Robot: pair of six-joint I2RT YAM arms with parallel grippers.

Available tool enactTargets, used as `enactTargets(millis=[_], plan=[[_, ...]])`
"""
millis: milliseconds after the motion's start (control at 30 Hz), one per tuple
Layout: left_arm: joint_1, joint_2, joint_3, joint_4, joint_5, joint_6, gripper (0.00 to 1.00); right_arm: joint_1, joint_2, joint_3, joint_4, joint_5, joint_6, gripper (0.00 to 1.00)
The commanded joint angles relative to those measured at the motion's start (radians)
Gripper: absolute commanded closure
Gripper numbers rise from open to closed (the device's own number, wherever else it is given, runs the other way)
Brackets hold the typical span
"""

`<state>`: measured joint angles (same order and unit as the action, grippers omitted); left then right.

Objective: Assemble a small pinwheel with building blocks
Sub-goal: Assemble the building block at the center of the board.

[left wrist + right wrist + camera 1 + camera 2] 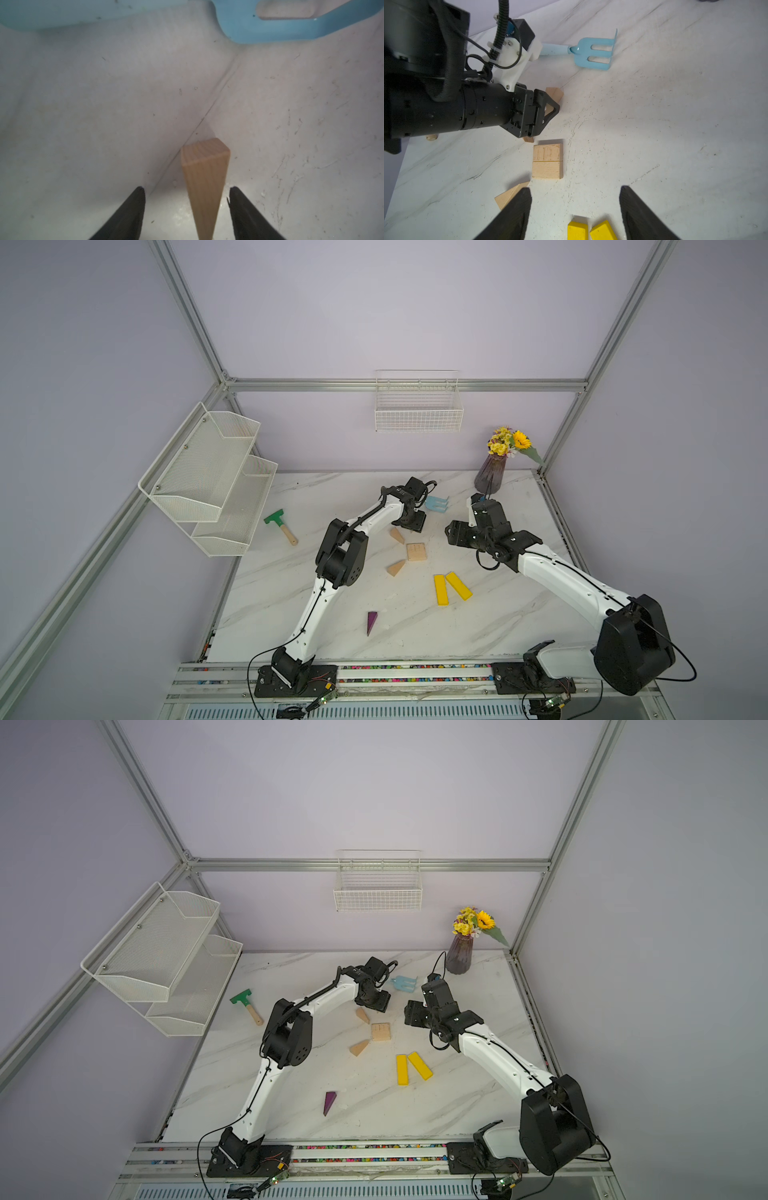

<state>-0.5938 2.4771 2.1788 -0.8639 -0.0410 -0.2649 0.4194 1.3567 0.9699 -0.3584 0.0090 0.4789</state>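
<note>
Between the parted fingers of the left gripper (187, 188) we see a tan wedge (204, 176), clear of both. In a top view, the blue rake (437, 504) lies at the gripper's 2 o'clock and the square hub (416, 551) at 6. Right gripper (575, 187): apart, empty.

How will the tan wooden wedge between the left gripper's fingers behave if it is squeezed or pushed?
The tan wooden wedge looks solid, so probably stiff and light. Its sides taper, so the left gripper may squeeze it outward. On the smooth white table it would likely slide, not roll.
</note>
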Motion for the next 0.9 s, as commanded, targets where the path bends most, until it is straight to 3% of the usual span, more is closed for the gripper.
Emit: enactTargets(millis=[0, 200, 300, 867], plan=[[-0.013, 0.004, 0.049, -0.017, -0.007, 0.012, 0.43, -0.008, -0.012, -0.013, 0.023, 0.002, 0.006, 0.29], [-0.046, 0.021, 0.057, 0.026, 0.010, 0.045, 0.67, -0.011, -0.011, -0.024, 0.032, -0.004, 0.007, 0.29], [-0.058, 0.023, 0.055, 0.029, 0.024, 0.046, 0.74, -0.013, -0.011, -0.028, 0.034, -0.005, 0.009, 0.29], [-0.092, 0.018, 0.043, 0.032, 0.036, 0.045, 0.77, -0.014, -0.010, -0.039, 0.042, -0.012, 0.009, 0.28]])
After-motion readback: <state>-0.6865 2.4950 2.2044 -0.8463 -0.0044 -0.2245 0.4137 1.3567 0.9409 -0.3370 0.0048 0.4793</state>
